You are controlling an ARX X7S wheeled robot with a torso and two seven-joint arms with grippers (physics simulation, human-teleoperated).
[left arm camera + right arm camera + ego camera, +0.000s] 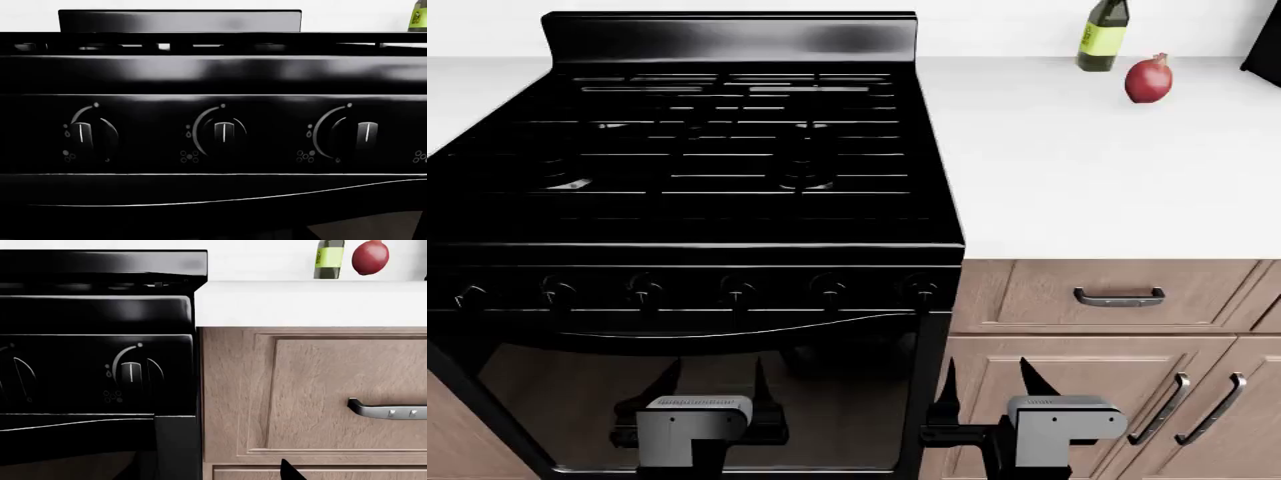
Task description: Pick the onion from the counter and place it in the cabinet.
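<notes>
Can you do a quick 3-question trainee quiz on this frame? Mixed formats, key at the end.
1. True or false: the onion is already held by the right gripper.
2. Multiple choice: in the head view, what stands closest to the onion on the counter? A) the bottle B) the stove C) the drawer handle
3. Fill in: the left gripper hangs in front of the stove's ____ door.

Key:
1. False. The onion sits free on the counter; both grippers are low, open and empty.
2. A. The green-labelled bottle stands just beside it, toward the wall.
3. Oven.
</notes>
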